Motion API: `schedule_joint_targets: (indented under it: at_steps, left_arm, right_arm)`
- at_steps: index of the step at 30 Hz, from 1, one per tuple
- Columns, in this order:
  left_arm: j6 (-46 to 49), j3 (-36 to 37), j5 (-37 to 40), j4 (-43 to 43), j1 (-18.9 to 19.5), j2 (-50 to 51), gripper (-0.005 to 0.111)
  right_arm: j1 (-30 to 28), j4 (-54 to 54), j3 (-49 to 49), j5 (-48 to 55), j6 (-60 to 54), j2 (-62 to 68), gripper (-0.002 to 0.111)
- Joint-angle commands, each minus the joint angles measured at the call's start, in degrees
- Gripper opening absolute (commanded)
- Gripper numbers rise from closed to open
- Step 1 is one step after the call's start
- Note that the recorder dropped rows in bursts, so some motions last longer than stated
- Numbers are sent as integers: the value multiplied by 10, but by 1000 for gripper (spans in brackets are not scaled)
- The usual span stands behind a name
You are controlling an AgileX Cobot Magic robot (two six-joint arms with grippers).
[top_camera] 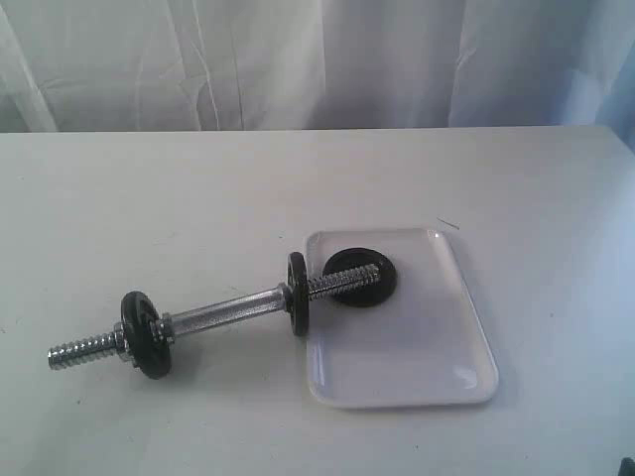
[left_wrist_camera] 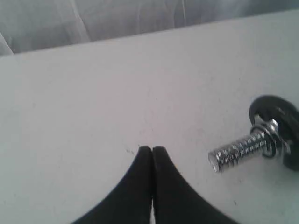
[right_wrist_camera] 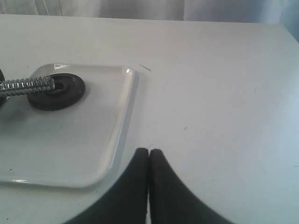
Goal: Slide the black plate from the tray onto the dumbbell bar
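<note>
The black plate [top_camera: 360,277] lies flat in the far left part of the white tray [top_camera: 417,367]. The chrome dumbbell bar [top_camera: 223,310] slants across the table, carrying two small black discs; its right threaded end [top_camera: 342,283] reaches over the tray rim above the plate. In the right wrist view the plate [right_wrist_camera: 56,92] sits under that threaded end [right_wrist_camera: 25,86], inside the tray [right_wrist_camera: 60,154]. My right gripper [right_wrist_camera: 149,151] is shut and empty beside the tray's rim. My left gripper [left_wrist_camera: 152,148] is shut and empty in the air above the table, short of the bar's other threaded end [left_wrist_camera: 236,152]. Neither gripper shows in the exterior view.
A white table [top_camera: 149,198] carries everything, with a pale curtain [top_camera: 298,59] behind its far edge. A small dark mark [top_camera: 448,224] lies on the table just beyond the tray's far right corner.
</note>
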Motion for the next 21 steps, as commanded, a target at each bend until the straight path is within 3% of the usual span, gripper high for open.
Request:
schedule_joint_targets:
  at_steps: [1,4,9,13,14,17,20,21]
  left_arm:
    - [-61,2,-96,-9,2,-3,0]
    - [-148,1,-162,-20,2,-3,0]
    - [-399,1,-235,-20,2,-3,0]
    - [-503,1,-241,-20,2,-3,0]
    - [-515,-3,-230,-16,2,-3,0]
    - [-508,-98,-16,114,-1,38,0]
    - [-378,-204,5,139,-37,141,0]
    - [-308,-267,33,139,-71,215,0]
  right_arm:
    - [-2,-5,3,-1,2,-2,0]
    - [-2,-5,3,-1,2,-2,0]
    - [-2,-5,3,-1,2,-2,0]
    - [-2,-5,3,-1,2,-2,0]
    - [-2,-5,3,-1,2,-2,0]
    - [-2,-5,3,-1,2,-2,0]
    - [-2,-5,3,-1,2,-2,0]
    - [-2,-5,3,-1,2,-2,0]
